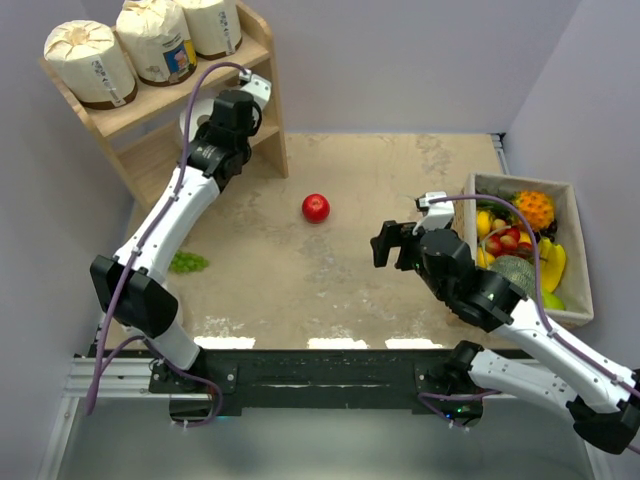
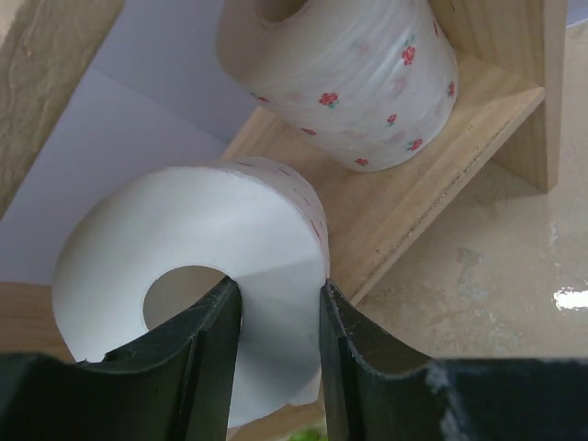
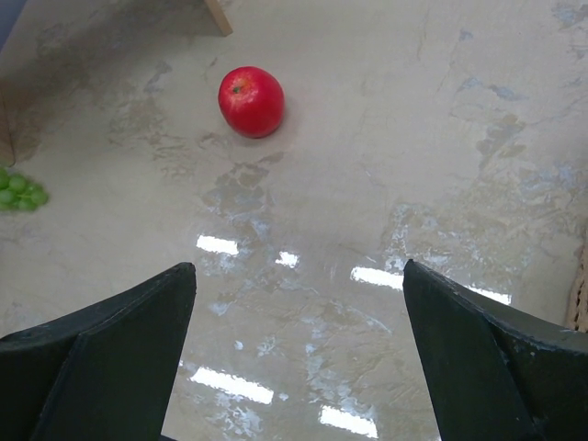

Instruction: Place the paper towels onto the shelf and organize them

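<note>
Pinching the wall of a bare white roll (image 2: pixel 184 248), the left claw (image 2: pixel 276 299) has one finger down the hollow core and the other on the outside. The jaws are nearly together, with only the thickness of the wound paper between them. The roll hangs at the front edge of the lower tier of the shelf (image 2: pixel 432 193); whether it touches the board, I cannot tell. Deeper on that same tier sits a second roll (image 2: pixel 349 83), dotted with little red flowers. Up on the shelf's top tier, three wrapped rolls (image 1: pixel 155 40) stand in a row, side by side. A third bare one? Nowhere I can make out.

How will it handle? Light, I'd say, and soft. The paper gives under pressure, so a hard squeeze would dent it. The core looks like the stiffest part, and this hold through the core seems sound. Paper is grippy rather than slick, so a slip looks unlikely. Being round, though, it could roll off the tier if released on its curved side.

Well away from the shelf, the right claw (image 3: pixel 299 268) hovers over the surface (image 3: pixel 441 138), spread wide and empty. An apple (image 3: pixel 251 101) lies between it and the shelf.
</note>
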Action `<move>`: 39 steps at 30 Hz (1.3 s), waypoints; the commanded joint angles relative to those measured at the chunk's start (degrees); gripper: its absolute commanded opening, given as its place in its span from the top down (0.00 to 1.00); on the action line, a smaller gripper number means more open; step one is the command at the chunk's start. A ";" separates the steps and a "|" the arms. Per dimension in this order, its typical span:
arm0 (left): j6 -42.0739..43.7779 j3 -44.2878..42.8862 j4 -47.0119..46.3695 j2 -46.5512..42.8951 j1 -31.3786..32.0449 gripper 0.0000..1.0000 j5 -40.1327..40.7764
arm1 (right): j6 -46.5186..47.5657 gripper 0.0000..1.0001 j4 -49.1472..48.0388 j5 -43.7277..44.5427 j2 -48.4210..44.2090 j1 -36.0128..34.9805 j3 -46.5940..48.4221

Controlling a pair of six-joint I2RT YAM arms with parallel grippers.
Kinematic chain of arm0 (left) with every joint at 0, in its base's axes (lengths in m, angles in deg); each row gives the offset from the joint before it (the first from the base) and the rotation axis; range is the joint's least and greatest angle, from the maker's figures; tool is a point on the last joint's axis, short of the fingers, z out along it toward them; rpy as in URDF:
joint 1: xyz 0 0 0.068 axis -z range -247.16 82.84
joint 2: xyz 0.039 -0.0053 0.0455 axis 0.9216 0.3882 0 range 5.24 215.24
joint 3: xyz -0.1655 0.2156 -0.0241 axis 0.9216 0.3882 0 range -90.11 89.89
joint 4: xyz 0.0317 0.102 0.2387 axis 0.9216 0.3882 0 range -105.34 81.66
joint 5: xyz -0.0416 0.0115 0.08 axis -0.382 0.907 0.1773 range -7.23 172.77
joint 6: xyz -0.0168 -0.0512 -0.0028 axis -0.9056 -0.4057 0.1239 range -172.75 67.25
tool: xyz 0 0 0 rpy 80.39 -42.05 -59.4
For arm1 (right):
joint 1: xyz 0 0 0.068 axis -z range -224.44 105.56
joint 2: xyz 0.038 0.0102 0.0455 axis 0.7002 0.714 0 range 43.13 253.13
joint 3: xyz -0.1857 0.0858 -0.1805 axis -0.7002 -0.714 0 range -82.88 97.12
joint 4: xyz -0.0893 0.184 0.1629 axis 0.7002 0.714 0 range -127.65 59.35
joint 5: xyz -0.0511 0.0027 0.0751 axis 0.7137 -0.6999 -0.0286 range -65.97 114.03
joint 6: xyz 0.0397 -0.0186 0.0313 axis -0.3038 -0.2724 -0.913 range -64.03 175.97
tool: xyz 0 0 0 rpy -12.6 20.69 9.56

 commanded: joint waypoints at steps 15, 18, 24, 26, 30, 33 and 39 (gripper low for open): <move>5.89 -2.16 -9.89 3.14 -2.24 0.51 0.83 | 1.15 0.01 0.02 -0.58 -0.43 0.08 3.64; 6.06 -2.86 -9.98 3.24 -2.24 0.46 1.36 | 1.24 0.01 0.11 -0.50 -0.60 0.08 3.47; 7.03 -4.62 -10.34 3.59 -2.24 0.44 2.07 | 1.24 0.01 0.02 -0.32 -0.78 0.08 2.94; 6.86 -5.32 -10.07 3.59 -2.24 0.43 2.16 | 1.15 0.01 0.02 -0.50 -0.95 0.08 2.68; 5.28 -6.47 -8.58 2.36 -1.36 0.41 1.54 | 1.24 0.01 0.28 -0.41 -1.65 0.08 2.41; 2.12 -5.86 -7.00 -0.19 0.22 0.41 0.32 | 1.24 0.01 0.46 -0.32 -2.09 0.08 2.24; -11.93 0.11 -0.41 -9.05 0.75 0.34 -12.51 | 0.89 0.01 -0.51 -1.46 -1.83 0.08 1.18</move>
